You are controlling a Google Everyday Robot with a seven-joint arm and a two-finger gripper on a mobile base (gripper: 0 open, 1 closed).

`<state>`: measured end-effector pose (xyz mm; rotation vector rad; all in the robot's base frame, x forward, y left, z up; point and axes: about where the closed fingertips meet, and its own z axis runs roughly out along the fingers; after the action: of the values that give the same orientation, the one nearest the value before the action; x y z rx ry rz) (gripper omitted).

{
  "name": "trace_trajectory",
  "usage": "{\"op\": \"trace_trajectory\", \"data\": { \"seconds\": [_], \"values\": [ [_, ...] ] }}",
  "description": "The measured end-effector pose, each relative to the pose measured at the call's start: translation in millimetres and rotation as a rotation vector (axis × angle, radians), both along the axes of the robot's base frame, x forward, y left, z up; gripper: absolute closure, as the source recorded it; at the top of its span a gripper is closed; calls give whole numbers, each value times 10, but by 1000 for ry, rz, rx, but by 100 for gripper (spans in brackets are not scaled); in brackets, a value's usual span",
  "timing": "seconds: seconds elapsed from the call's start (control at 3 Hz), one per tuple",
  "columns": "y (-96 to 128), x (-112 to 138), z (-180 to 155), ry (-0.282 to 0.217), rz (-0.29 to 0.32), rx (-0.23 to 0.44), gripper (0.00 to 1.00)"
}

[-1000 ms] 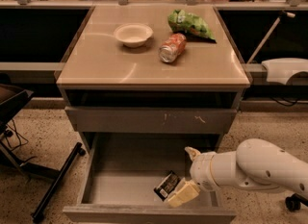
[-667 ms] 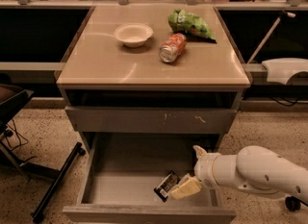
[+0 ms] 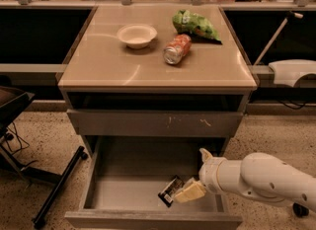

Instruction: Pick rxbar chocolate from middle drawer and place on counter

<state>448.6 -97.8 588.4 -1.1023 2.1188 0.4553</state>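
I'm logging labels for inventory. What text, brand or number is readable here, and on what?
None can be read.
The rxbar chocolate, in the middle drawer at the gripper: pale print, blurred.
The soda can: markings unreadable.
The chip bag: print unreadable.

The arm (image 3: 266, 179) is formed of smooth, glossy white rounded shells, thick at 4 o'clock and narrowed to a ringed collar at the wrist. The gripper (image 3: 190, 191), seen low in the view between 5 and 6 o'clock, is made of pale cream-yellow wedge-shaped parts, duller than the white shells behind it
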Motion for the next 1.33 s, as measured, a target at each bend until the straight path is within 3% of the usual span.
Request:
{"op": "trace_trajectory", "data": {
  "seconds": [0.33, 0.67, 1.0, 1.33],
  "values": [
    [-33, -33, -452, 54, -48, -19, 0],
    [-81, 123, -880, 80, -124, -45, 0],
    [-115, 306, -1103, 85, -199, -51, 0],
    [-118, 326, -1107, 79, -204, -54, 0]
  ]
}}
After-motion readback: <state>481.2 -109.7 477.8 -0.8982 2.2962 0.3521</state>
